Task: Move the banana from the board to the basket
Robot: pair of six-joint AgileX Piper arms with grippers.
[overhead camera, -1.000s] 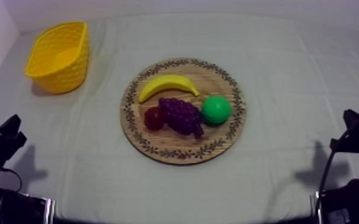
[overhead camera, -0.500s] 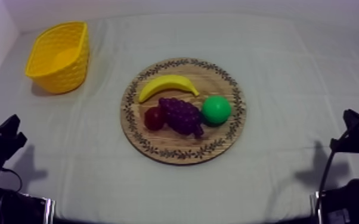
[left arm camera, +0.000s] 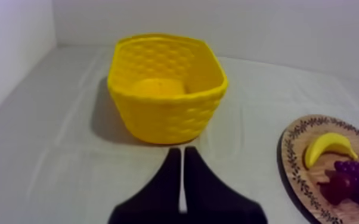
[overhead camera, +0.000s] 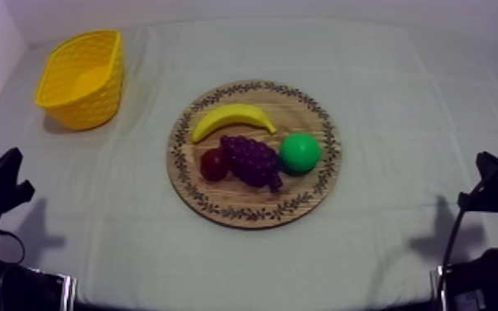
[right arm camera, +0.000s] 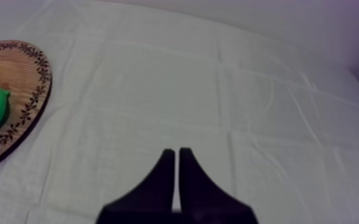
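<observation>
The banana (overhead camera: 234,118) lies on the far half of the round wooden board (overhead camera: 318,178), with its curve running along the patterned rim. It is a smooth yellow crescent and looks like hard plastic. Just beside it, toward the board's near half, are the knobbly bunch of grapes (overhead camera: 252,159), the small red fruit (overhead camera: 213,164) and a glossy green fruit (overhead camera: 300,152). The banana's outer side is free, which should leave room for a grasp from above.

The yellow basket (overhead camera: 95,103) stands well apart from the board, off its far left. It is an empty oval with flaring, weave-moulded walls.

The left pincer (left arm camera: 183,150) and the right pincer (right arm camera: 176,152) are both clenched on nothing, well above the creased cloth of the table (overhead camera: 385,99) on either side of the board. The pick is not yet begun, and the left arm looks better placed for it.
</observation>
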